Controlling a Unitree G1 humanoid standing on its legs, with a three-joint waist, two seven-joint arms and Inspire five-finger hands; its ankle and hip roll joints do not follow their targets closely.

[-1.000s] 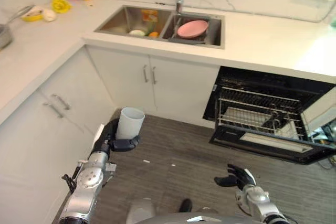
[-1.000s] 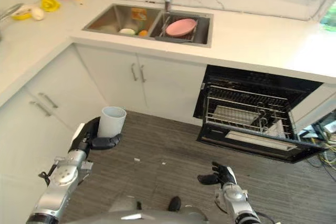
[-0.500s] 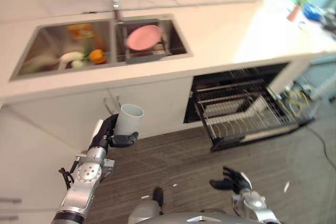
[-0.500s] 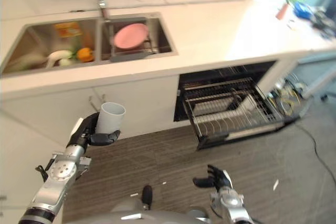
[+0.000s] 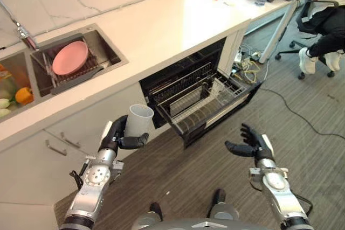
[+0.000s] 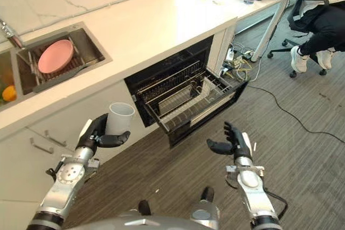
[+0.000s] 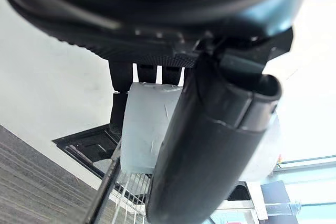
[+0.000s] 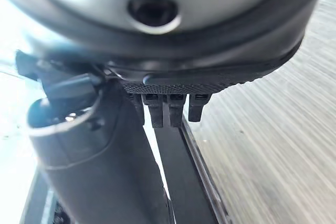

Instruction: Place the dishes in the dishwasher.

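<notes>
One cup (image 5: 139,121), pale and upright, grasped in left robot hand (image 5: 115,137), fingers and thumb curled round it. Camera has swung since half second ago: dishwasher (image 5: 200,98), then at 2 o'clock, now near centre, rack (image 6: 186,96) pulled out just past cup at 2 o'clock of it. Judgement: carry leg nearly over, lowering cup into rack next. Right robot hand (image 6: 232,143) empty, fingers relaxed, at 5 o'clock. Pink plate (image 5: 70,57) waits in sink (image 5: 108,52). Rack contents hard to make out; person (image 5: 329,4) at 1 o'clock cut off.

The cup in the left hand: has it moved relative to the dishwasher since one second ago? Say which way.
Yes. The cup, gripped upright by the left hand, is now beside the open dishwasher; earlier it was far off, by the corner cabinets.
</notes>
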